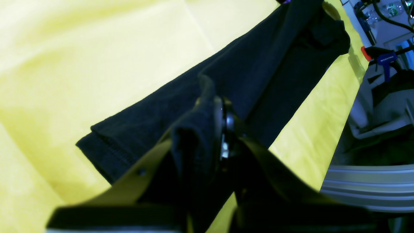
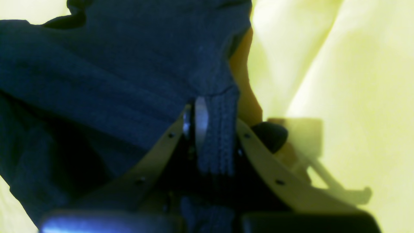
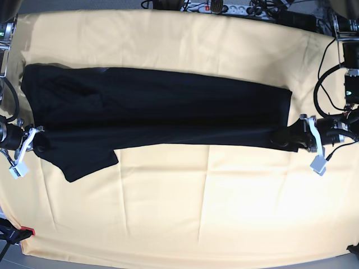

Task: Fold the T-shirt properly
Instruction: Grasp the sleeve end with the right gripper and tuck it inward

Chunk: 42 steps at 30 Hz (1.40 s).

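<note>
Showing in all three views, the T-shirt (image 3: 157,106) spans the cloth (image 3: 185,202).

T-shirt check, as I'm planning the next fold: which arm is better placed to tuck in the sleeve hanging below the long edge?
Probably the right arm: its gripper pinches the T-shirt beside that sleeve; the left gripper holds the far end.

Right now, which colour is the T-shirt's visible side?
Plain black T-shirt, clearest in the base view.
</note>
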Each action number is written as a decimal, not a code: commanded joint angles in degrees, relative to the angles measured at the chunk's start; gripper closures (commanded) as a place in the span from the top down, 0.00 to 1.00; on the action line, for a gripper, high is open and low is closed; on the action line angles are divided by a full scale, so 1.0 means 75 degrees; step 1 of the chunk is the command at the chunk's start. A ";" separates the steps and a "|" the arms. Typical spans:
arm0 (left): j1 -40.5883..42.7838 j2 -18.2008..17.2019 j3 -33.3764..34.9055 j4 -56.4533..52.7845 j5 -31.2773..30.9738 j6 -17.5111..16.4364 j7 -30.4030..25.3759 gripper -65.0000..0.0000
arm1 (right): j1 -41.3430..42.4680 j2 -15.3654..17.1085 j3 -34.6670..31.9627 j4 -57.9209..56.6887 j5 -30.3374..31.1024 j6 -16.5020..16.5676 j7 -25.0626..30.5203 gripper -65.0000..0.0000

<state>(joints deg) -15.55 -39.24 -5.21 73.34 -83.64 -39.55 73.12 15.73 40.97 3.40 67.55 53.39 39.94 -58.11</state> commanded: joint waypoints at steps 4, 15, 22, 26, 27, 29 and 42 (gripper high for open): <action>0.0012 -0.0201 -0.0061 0.0105 -0.0182 -0.0060 0.0152 0.03 | 0.0189 0.0256 0.0076 0.0131 0.0055 0.0008 0.0114 0.06; 0.0469 -0.0204 -0.0061 0.0105 -0.0182 -0.0060 0.0385 0.59 | 0.0364 0.0251 0.0076 0.0131 0.0055 0.0008 0.0463 0.81; 0.0615 -0.0204 -0.0061 0.0105 -0.0182 -0.0060 0.0376 0.59 | 0.0443 -0.0157 0.0073 0.0128 -0.1067 -0.0207 0.2066 0.81; 0.0612 -0.0204 -0.0061 0.0105 -0.0182 -0.0060 0.0376 0.59 | 0.0440 -0.0863 0.0073 0.0090 -0.2197 -0.0711 0.2317 0.81; 0.0612 -0.0204 -0.0061 0.0105 -0.0182 -0.0060 0.0373 0.59 | 0.0440 -0.1005 0.0073 0.0061 -0.2334 -0.0796 0.2320 0.81; 0.0612 -0.0204 -0.0061 0.0105 -0.0182 -0.0060 0.0376 0.59 | 0.0449 -0.1198 0.0073 -0.0050 -0.2611 -0.1032 0.2480 0.81; 0.0609 -0.0204 -0.0061 0.0105 -0.0182 -0.0060 0.0364 0.59 | 0.0673 -0.1539 0.0073 -0.1443 -0.2454 -0.1107 0.2923 0.81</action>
<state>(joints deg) -10.02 -39.40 -5.21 73.38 -83.61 -39.55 76.31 19.66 28.64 3.60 56.21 34.20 31.22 -36.38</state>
